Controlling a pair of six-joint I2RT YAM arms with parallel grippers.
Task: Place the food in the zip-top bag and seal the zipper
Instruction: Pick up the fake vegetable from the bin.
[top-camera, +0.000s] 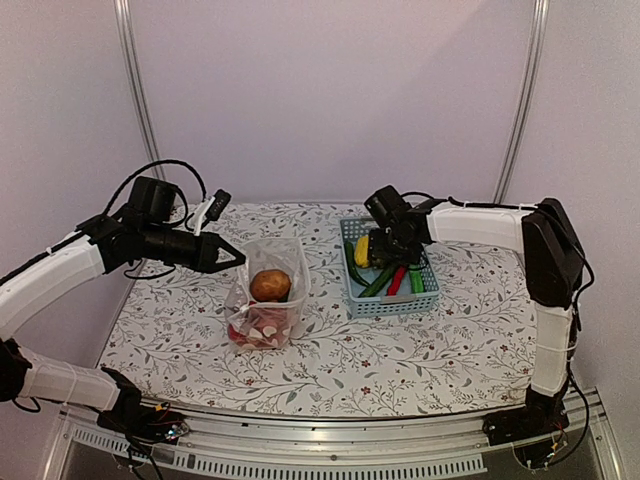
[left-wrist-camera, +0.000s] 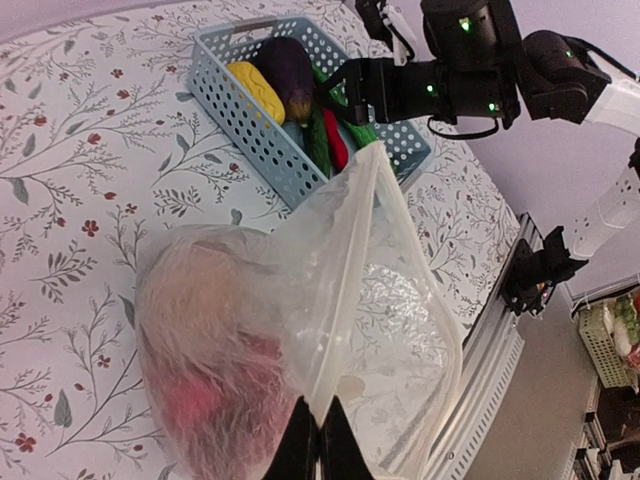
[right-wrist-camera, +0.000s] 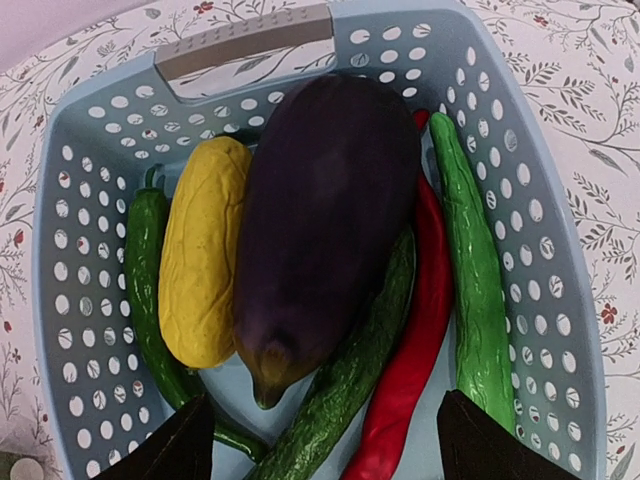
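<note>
My left tool (top-camera: 237, 258) pinches the rim of the zip-top bag (top-camera: 268, 305), holding its mouth open left of centre on the counter (top-camera: 450, 340). My right tool (right-wrist-camera: 320, 450) hangs wide over the eggplant (right-wrist-camera: 330, 210) in the basket (right-wrist-camera: 90, 300) toward the far edge, positioned for pickup.

The zip-top bag (left-wrist-camera: 390, 300) is thin clear plastic, crinkled and shiny along its folds. The basket (right-wrist-camera: 560, 250) is light-blue moulded plastic with a dull satin finish. In it the eggplant (right-wrist-camera: 330, 200) looks smooth and glossy, the chili (right-wrist-camera: 422, 320) slick and shiny, the cucumbers (right-wrist-camera: 475, 270) warty with a faint sheen, and the yellow piece (right-wrist-camera: 205, 260) finely pitted and matt. The potato (top-camera: 270, 285) is dull brown. The counter (top-camera: 420, 350) wears a matt floral-printed cover; its near rail (top-camera: 330, 434) is bare metal.
</note>
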